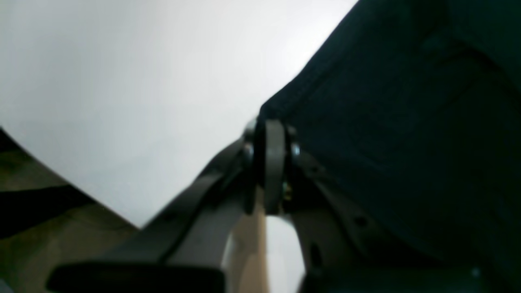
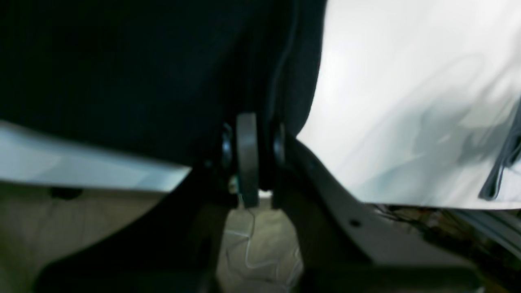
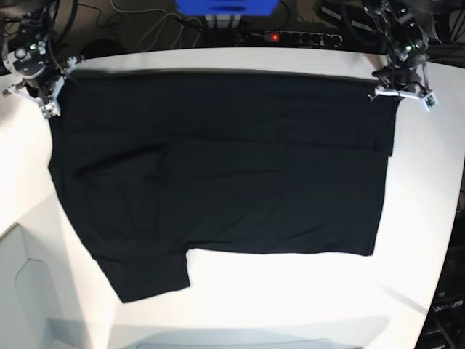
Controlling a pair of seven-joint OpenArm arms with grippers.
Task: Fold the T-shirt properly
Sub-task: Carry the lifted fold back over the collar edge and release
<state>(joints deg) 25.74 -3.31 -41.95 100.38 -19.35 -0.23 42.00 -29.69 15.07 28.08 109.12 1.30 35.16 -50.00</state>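
The black T-shirt (image 3: 218,167) lies spread over the white table (image 3: 290,298), with one sleeve hanging toward the near left. My left gripper (image 3: 392,87) is at the shirt's far right corner. In the left wrist view, the left gripper (image 1: 269,134) is shut on the cloth's edge, and the T-shirt (image 1: 407,122) fills the right side. My right gripper (image 3: 53,93) is at the far left corner. The right wrist view shows the right gripper (image 2: 249,134) pinched shut on the hem of the T-shirt (image 2: 122,73).
A power strip (image 3: 305,36), cables and a blue box (image 3: 225,7) lie behind the table's far edge. The table curves away at the right and near left. A grey panel (image 3: 22,291) sits off the near left corner.
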